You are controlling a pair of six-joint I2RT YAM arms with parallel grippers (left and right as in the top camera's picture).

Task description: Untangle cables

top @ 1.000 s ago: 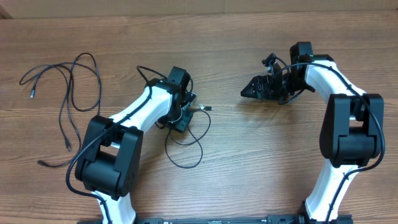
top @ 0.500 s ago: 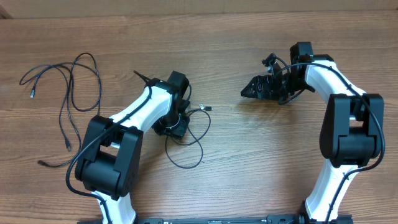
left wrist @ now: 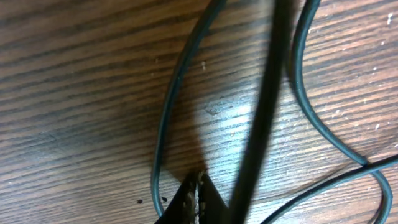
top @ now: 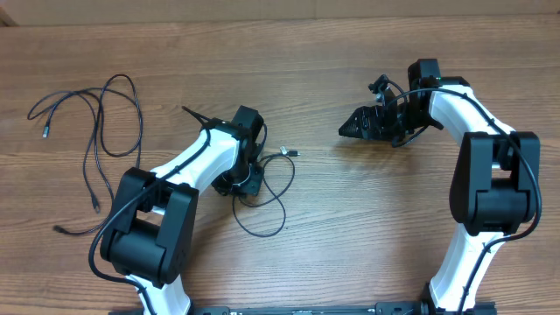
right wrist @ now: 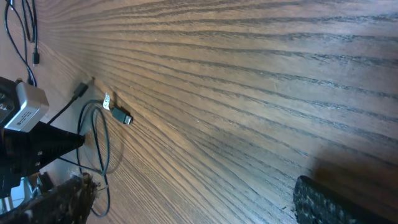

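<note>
Wood-grain tabletop (top: 350,52) fills every view. At its centre the left gripper (left wrist: 198,191) is down on the wood, fingertips clenched together just beside a looped black cable (left wrist: 163,124); whether a strand is pinched cannot be told. The silver-tipped plug (top: 289,153) lies near. Other thin cables (top: 97,109) sprawl far left. The right gripper (top: 350,128) is spread wide, empty, well apart.

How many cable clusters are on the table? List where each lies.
2: loose strands at far left; a looped cable by the left claw. The arm may hide more.
</note>
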